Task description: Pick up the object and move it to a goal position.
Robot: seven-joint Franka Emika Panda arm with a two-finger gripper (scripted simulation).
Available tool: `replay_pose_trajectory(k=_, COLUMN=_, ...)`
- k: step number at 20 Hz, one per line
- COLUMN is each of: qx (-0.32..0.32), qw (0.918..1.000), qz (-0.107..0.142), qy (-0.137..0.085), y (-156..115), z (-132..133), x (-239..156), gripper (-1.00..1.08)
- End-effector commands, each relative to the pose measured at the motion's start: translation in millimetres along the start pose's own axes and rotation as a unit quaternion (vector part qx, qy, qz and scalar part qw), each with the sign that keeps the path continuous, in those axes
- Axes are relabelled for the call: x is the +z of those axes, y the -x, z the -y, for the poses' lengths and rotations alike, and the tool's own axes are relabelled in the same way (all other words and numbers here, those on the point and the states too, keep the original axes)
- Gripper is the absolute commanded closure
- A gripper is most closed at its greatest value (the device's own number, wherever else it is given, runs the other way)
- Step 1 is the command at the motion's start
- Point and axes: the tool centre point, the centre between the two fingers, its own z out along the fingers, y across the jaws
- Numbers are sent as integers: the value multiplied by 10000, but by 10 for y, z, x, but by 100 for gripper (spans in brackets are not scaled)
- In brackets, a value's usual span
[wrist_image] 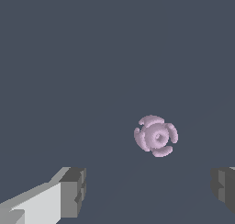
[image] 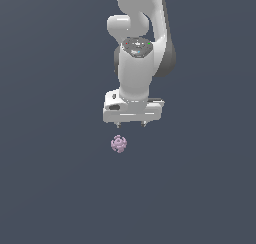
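Claw point(image: 131, 124) hangs with its fingers spread wide and nothing between them, just above the pink-lilac knobbly ball point(image: 119, 144). That ball lies alone on the dark counter point(image: 50, 188), apart from both fingertips point(wrist_image: 73, 191) in the wrist view, nearer one side.

no readable text, label, number or sign appears in either view.
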Motion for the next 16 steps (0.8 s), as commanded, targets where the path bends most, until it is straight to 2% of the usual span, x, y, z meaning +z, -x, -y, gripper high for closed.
replay_pose_trajectory(k=1, qx=0, qw=10000, qz=0, qy=0, y=0, z=0, x=0, gripper=-92)
replay_pose_trajectory(k=10, qx=-147, qw=9997, qz=-174, qy=44, y=-98, z=213, x=-192, gripper=-92)
replay_pose_trajectory(k=16, qx=-81, qw=9998, qz=-159, qy=34, y=-96, z=191, x=-157, gripper=-92)
